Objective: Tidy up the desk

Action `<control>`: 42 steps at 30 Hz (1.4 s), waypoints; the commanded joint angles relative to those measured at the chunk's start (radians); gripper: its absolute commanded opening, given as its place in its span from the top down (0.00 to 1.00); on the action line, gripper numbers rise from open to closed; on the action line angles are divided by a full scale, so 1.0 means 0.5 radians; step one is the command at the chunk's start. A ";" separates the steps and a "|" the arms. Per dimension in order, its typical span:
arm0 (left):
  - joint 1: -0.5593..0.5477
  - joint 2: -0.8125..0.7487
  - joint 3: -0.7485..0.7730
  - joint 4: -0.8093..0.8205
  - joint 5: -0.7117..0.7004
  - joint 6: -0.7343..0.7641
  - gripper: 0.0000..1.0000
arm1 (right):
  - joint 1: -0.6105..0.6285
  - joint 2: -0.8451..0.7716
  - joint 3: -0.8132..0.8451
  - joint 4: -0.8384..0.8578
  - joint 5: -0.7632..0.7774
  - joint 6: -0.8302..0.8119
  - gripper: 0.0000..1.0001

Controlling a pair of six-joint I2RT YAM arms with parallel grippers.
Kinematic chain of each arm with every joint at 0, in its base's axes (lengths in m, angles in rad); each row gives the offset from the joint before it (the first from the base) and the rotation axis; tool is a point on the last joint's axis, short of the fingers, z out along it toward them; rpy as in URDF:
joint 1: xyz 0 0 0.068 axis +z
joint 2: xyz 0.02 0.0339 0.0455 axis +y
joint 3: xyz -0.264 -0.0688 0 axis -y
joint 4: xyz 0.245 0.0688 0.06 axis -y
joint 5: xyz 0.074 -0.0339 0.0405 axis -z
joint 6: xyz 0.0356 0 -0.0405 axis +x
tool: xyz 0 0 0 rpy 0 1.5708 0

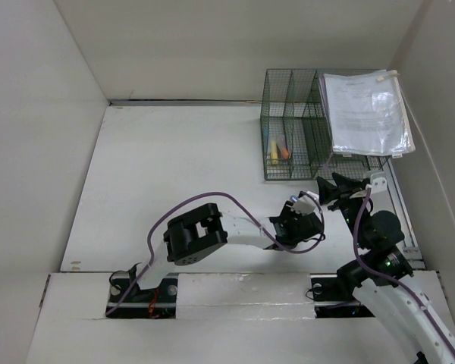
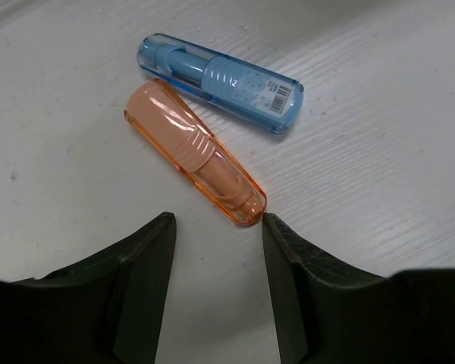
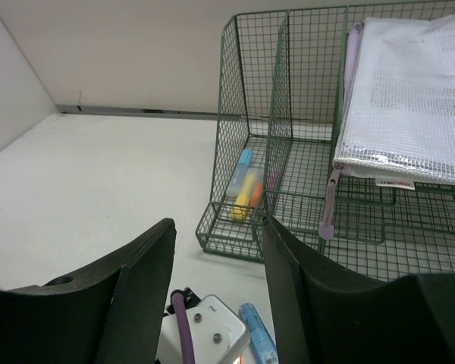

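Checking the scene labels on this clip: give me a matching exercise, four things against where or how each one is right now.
Things:
1. orange marker, left wrist view
2. mesh pouch
3. yellow marker
4. left gripper

Places or states:
A. in the wire rack's left compartment
B. open, holding nothing
C. lying on the desk beside the blue marker
D. at the rack's right end

Pairs: 1-C, 2-D, 3-A, 4-B
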State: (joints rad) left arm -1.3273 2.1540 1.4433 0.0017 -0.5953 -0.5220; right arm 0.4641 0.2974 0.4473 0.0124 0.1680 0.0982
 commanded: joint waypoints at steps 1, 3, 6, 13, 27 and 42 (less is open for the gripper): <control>-0.008 -0.123 -0.061 -0.117 -0.055 -0.011 0.54 | -0.011 0.019 0.011 0.116 -0.026 -0.003 0.45; -0.008 -0.142 -0.067 -0.117 -0.089 -0.008 0.48 | -0.011 0.028 0.011 0.122 -0.035 -0.003 0.45; -0.008 -0.139 -0.015 -0.102 -0.052 0.004 0.38 | -0.011 0.050 0.014 0.126 -0.045 0.000 0.45; -0.008 -0.041 0.120 -0.019 -0.024 0.068 0.40 | -0.011 0.040 0.014 0.126 -0.042 0.000 0.45; 0.047 0.088 0.163 0.086 -0.043 0.093 0.56 | -0.011 0.040 0.010 0.129 -0.045 -0.003 0.45; 0.047 -0.111 -0.135 0.058 -0.073 0.032 0.52 | -0.011 0.071 0.007 0.144 -0.051 0.000 0.45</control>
State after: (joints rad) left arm -1.3052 2.1506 1.4075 0.0788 -0.6189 -0.4934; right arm 0.4641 0.3233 0.4473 0.0177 0.1566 0.0982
